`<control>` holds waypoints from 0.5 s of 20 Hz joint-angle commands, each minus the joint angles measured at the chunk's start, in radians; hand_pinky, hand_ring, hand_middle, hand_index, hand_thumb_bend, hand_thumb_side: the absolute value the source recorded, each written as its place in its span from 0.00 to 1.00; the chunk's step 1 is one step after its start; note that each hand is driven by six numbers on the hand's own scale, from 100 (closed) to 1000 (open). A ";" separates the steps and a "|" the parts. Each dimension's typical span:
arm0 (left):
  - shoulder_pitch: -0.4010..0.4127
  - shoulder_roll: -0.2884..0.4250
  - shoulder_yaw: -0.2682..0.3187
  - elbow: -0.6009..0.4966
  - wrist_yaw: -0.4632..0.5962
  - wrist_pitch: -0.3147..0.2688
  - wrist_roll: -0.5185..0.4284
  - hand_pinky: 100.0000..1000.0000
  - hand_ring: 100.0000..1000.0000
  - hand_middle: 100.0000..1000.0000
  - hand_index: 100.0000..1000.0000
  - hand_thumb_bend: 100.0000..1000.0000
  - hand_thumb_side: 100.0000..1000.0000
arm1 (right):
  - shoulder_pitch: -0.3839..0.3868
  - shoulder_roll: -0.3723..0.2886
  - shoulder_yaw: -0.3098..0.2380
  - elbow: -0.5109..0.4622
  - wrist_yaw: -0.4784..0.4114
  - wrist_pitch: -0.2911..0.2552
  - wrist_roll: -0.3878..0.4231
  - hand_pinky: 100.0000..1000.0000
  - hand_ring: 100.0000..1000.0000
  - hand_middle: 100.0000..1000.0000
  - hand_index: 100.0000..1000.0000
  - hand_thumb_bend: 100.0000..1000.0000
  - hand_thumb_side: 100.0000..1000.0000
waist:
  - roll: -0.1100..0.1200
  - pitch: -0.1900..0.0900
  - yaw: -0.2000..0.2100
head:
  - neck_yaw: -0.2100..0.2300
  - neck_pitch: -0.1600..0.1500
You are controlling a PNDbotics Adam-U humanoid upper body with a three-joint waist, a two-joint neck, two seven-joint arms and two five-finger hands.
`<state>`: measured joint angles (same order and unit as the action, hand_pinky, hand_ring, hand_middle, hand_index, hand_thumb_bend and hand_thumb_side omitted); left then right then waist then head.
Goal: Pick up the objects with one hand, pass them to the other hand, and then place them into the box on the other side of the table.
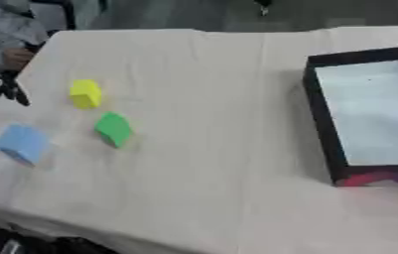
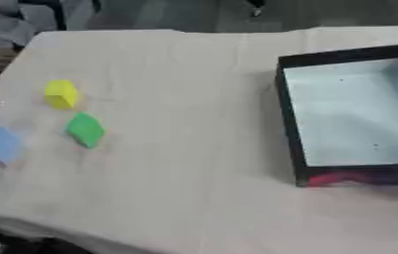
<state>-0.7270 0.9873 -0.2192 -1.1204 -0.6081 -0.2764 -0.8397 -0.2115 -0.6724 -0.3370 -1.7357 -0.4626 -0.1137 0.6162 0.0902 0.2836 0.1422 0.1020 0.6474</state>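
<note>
Beige cloth covers the tabletop, creased lengthwise and running askew across both views. The left robot hand shows at the far left edge, open above the cloth; the right hand is out of view.

Nearest on the left side lies a blue block, flat on the cloth close to the left edge, one corner turned toward the viewer. Just beyond it and further inboard sits a green block, tilted, its long axis running from upper left to lower right. Beyond that, near but apart, stands a yellow block, its long axis roughly upright in the view. None of the three blocks touches another.

Well apart on the right side rests the box, black-walled with a pale grey floor, open at the top. Its long axis runs near to far, slightly skewed. A red and purple patch marks its near outer wall. All three blocks lie outside the box.
</note>
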 commanded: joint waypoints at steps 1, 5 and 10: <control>-0.021 0.023 0.015 0.020 -0.020 -0.053 -0.009 0.87 0.86 0.79 0.82 0.84 0.00 | -0.006 -0.016 -0.009 -0.008 0.004 -0.002 0.001 1.00 1.00 0.97 1.00 0.00 0.39 | -0.002 -0.052 0.001 | 0.003 -0.012; -0.029 0.014 0.018 0.036 -0.025 -0.065 0.023 0.87 0.86 0.79 0.82 0.84 0.00 | -0.005 -0.013 -0.009 -0.007 0.009 -0.002 0.003 1.00 1.00 0.97 1.00 0.00 0.40 | -0.003 -0.051 0.002 | 0.004 -0.015; -0.037 -0.002 0.019 0.072 -0.025 -0.070 0.041 0.87 0.86 0.78 0.82 0.85 0.00 | -0.003 -0.009 -0.011 -0.008 0.015 -0.003 0.004 1.00 1.00 0.97 1.00 0.00 0.40 | -0.005 -0.047 -0.001 | 0.002 -0.021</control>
<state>-0.7486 0.9560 -0.2178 -1.0541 -0.6271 -0.3276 -0.7881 -0.2103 -0.6638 -0.3370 -1.7320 -0.4525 -0.1145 0.6178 0.0899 0.2836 0.1412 0.1029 0.6388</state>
